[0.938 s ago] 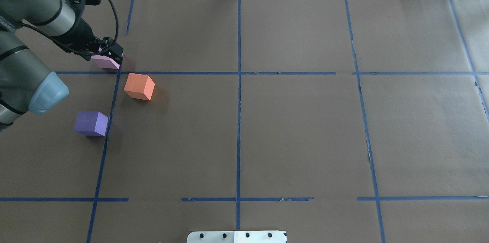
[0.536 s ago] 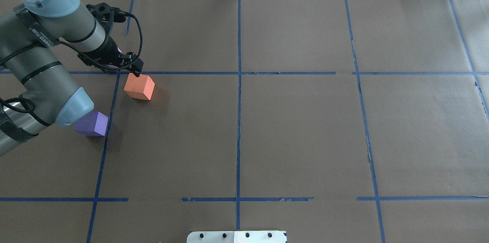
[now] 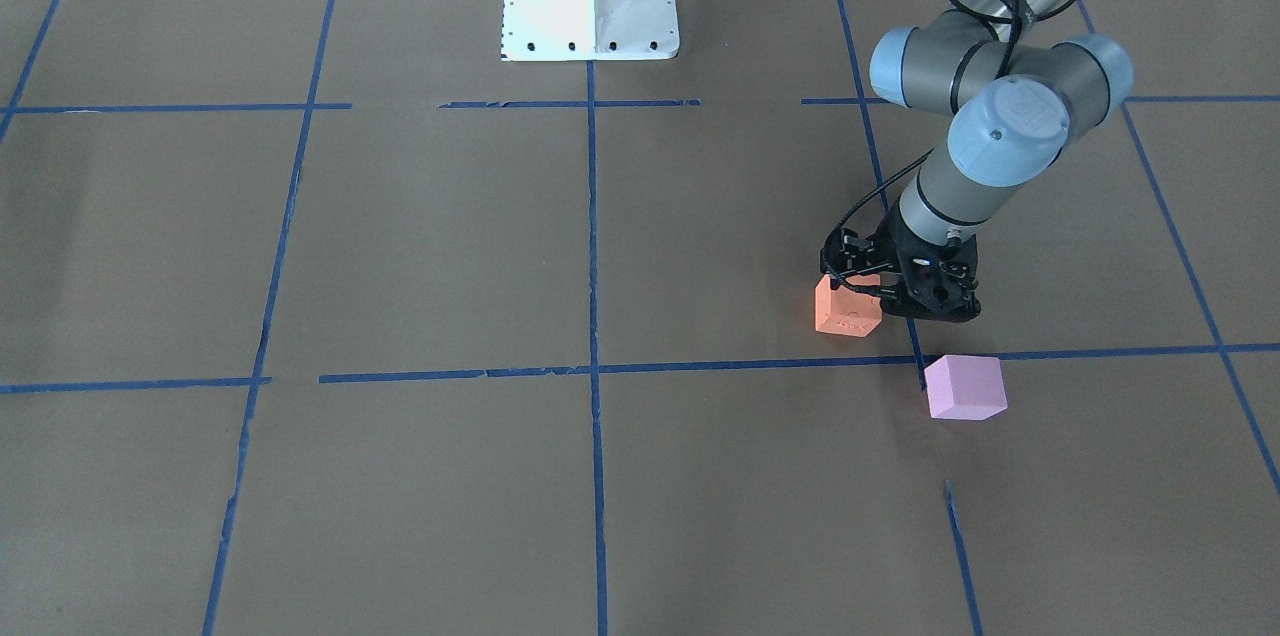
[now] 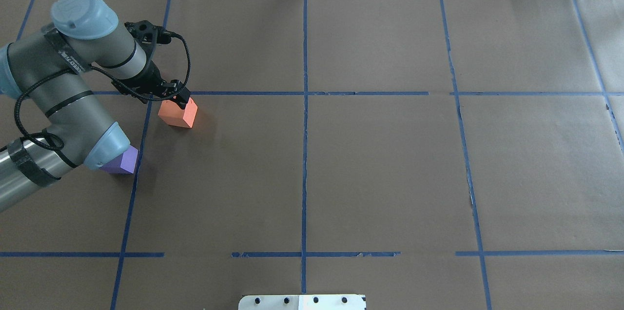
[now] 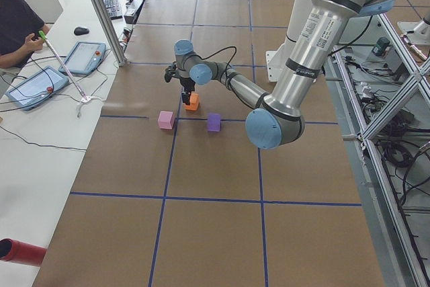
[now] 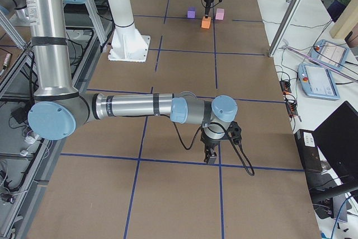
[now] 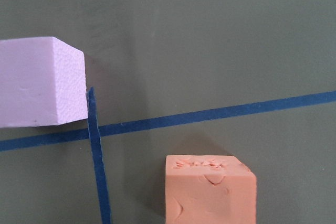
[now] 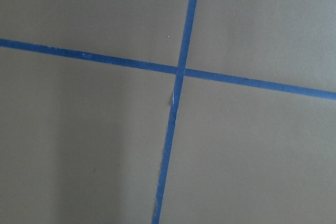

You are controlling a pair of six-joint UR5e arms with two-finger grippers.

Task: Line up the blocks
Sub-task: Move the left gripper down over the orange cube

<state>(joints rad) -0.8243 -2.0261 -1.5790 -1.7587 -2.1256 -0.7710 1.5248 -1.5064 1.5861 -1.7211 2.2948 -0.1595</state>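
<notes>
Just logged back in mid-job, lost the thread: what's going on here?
The left arm's hand hangs just over the small orange foam cube, apparently not gripping it; open or shut, I cannot tell. The pale pink foam cube sits free across the blue tape line, the violet-purple foam cube apart, nearer the robot. The three do not yet form a line. The right arm's hand hangs far off over a tape crossing.
</notes>
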